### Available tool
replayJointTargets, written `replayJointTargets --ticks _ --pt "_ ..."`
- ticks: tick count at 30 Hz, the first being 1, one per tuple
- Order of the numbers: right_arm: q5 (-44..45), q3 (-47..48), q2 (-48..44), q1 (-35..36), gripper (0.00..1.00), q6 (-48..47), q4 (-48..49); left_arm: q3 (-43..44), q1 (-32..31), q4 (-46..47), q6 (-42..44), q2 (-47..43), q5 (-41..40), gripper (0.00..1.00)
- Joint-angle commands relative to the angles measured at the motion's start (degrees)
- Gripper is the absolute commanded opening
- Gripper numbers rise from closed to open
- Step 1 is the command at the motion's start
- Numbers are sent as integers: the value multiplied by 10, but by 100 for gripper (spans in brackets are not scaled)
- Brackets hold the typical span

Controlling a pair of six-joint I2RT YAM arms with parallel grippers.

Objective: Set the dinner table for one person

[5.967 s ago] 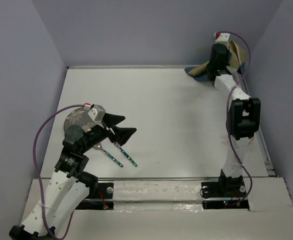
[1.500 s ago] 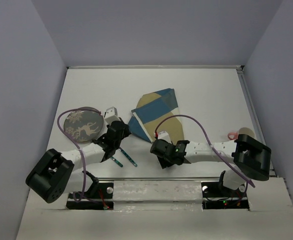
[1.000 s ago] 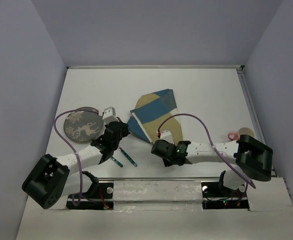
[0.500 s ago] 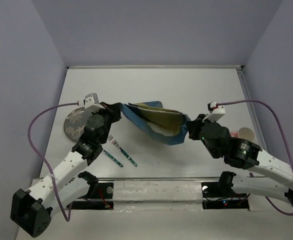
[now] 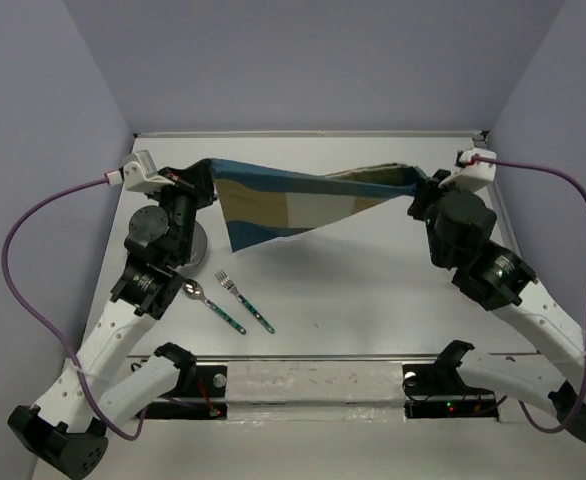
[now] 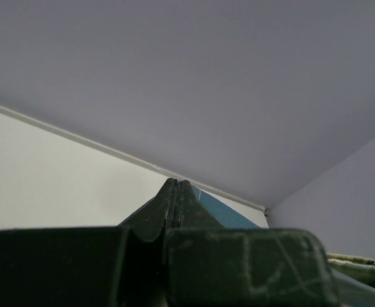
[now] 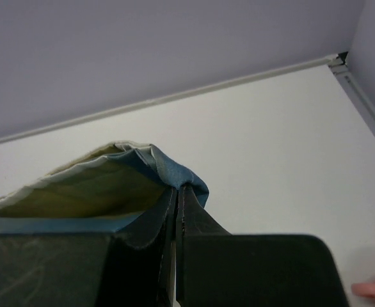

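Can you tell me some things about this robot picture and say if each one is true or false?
1. Both the left gripper and the right gripper pinch the placemat. True.
2. A fork and a spoon lie side by side on the dinner table. True.
3. The placemat lies flat on the dinner table. False: it hangs stretched between the arms.
4. The fork rests on the placemat. False: it lies on bare tabletop.

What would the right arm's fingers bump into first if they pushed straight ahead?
The right fingers pinch the blue-and-tan checked cloth placemat; beyond it, probably the lilac back wall, though depth is unclear.
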Motion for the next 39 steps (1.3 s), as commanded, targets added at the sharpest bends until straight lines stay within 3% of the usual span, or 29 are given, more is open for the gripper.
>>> replayJointTargets --ticks 1,4,15,20,25,26,27,34,39 --pt "-63 77 46 -59 0 -61 75 83 17 11 33 24 9 0" --pt "-97 120 82 -87 0 -70 76 105 27 8 40 33 18 0" --pt "-139 237 88 -87 0 -75 32 171 61 10 30 50 81 0" --pt "-161 300 196 -105 0 -64 -4 127 61 22 -22 29 183 0" --pt "-369 275 237 -248 0 82 -15 41 61 1 -25 -33 159 0" --pt "-469 260 242 -304 0 131 -13 29 61 -5 -21 -40 153 0" --pt "-512 248 240 -321 0 147 -9 19 62 -5 -21 -46 151 0" --pt "-554 189 185 -328 0 167 20 -37 68 33 -39 -8 161 0" --pt "-584 229 265 -328 0 174 39 41 96 69 -56 113 199 0"
